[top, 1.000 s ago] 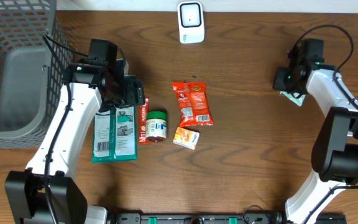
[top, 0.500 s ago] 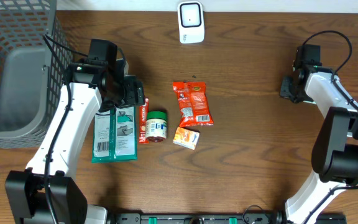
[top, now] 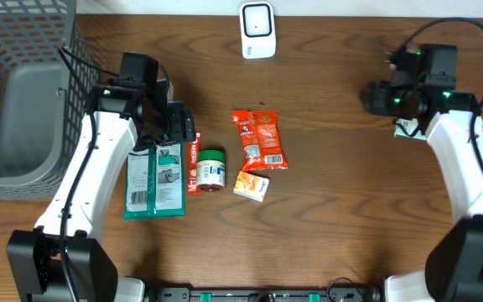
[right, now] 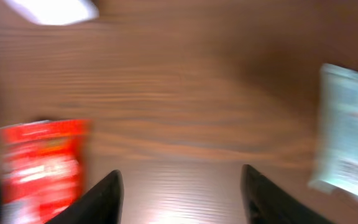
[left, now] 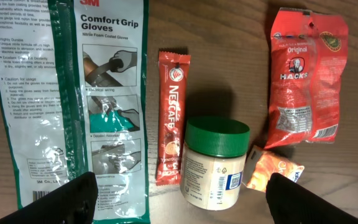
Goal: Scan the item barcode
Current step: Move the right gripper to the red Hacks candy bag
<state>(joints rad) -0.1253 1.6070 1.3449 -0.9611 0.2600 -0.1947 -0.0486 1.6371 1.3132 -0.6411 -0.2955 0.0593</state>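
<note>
Over on the right, the right claw (top: 376, 97) hangs above the table (top: 334, 218) with its 2 fingers spread and nothing between them. Its own camera is badly blurred, but we can see bare wood in the gap. The white packet (right: 347, 140) lies flat on the table just beside that arm, out of the claw and on the side away from the middle of the table. From above, only a corner of it peeks out by the arm. The scanner (top: 257, 30) stands at the far edge of the table, well apart from the packet.

Now to the left: the left claw (left: 180, 202) hovers over a row of goods, fingers wide apart, gripping nothing. Below it we see a long glove packet (top: 156, 178), then a red coffee stick (left: 171, 118) just beside it. Next comes 1 small jar (top: 211, 169) with a green lid, lying on its side and touching the stick. Further along lies a red sweet packet (top: 260, 140), with a small orange packet (top: 251, 185) near its lower end and close to the jar.

The wire basket (top: 23, 50) sits at the far left corner, beside the left arm.
</note>
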